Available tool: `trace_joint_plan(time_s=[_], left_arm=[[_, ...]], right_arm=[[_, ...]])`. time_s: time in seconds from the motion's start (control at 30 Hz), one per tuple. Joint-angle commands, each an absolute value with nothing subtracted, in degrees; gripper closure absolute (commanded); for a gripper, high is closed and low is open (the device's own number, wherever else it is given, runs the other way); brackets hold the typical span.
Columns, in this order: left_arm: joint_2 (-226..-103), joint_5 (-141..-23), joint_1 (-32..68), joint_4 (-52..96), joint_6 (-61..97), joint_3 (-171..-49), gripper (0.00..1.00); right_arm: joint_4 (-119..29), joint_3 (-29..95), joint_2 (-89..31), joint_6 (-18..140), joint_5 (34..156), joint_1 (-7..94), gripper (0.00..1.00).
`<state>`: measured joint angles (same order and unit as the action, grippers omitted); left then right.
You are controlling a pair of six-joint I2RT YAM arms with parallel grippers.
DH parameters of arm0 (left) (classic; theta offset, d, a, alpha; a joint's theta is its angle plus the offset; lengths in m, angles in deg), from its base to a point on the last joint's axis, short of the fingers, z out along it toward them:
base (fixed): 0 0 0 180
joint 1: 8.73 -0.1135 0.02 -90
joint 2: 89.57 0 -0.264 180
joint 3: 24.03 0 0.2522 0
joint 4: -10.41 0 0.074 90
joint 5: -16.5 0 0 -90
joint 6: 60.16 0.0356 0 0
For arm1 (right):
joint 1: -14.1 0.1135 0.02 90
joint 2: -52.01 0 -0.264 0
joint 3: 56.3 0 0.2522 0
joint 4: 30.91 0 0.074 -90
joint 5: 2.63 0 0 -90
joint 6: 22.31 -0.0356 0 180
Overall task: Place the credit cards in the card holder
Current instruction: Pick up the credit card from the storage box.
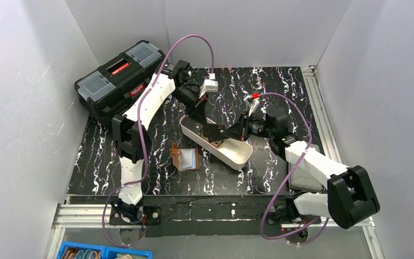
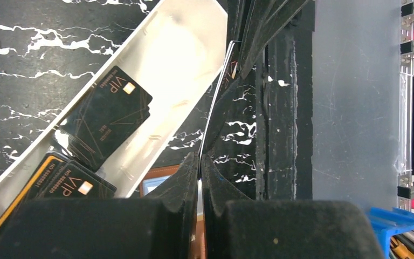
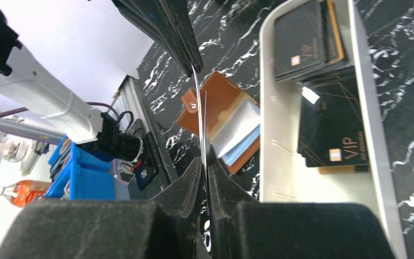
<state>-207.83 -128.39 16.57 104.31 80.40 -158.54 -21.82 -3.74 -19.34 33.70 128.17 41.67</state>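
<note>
One black credit card [image 1: 214, 131] hangs edge-on between both grippers above the white tray [image 1: 237, 156]. My left gripper [image 2: 200, 162] is shut on the card's edge [image 2: 215, 102]. Coming from the opposite side, my right gripper [image 3: 206, 164] has the same card [image 3: 198, 102] between its fingers, but they stand slightly apart, with a thin gap showing beside it. More black VIP cards [image 2: 108, 116] lie in the tray, one flat [image 3: 329, 129] and a stack [image 3: 302, 38] at one end. The brown card holder [image 1: 186, 158] lies open on the table left of the tray, its blue-grey sleeves [image 3: 237, 129] showing.
A big black toolbox [image 1: 121, 75] sits at the back left on the black marbled table. Aluminium rails [image 1: 315, 102] run along the right edge. A blue bin [image 1: 102, 252] stands below the table's near edge. Grey walls enclose the space.
</note>
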Motion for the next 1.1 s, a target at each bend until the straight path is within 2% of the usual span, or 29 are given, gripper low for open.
trace_joint_plan(time_s=[0.0,0.2,0.67,0.83,0.93,1.07], left_arm=[[-208.5,-128.4,16.1,103.6,81.9,-162.0,1.0],[-209.3,-127.9,16.1,103.1,82.3,-161.9,1.0],[-203.9,-122.3,12.1,103.2,85.0,-157.7,1.0],[-201.9,-122.6,11.8,103.3,84.4,-156.4,1.0],[-200.1,-123.6,11.9,102.8,83.5,-155.3,1.0],[-198.1,-124.5,11.9,102.4,82.3,-154.4,1.0]], right_arm=[[-20.4,-4.4,-19.4,35.6,124.7,40.8,0.85],[-17.5,-5.0,-23.1,35.0,120.3,40.6,0.87],[-16.3,-8.6,-27.0,34.5,119.5,40.5,0.91],[-13.2,-9.3,-29.2,30.0,118.2,40.6,0.92],[-10.7,-10.2,-30.6,24.6,115.6,41.0,0.94],[-7.7,-12.9,-30.7,17.6,104.9,44.7,0.94]])
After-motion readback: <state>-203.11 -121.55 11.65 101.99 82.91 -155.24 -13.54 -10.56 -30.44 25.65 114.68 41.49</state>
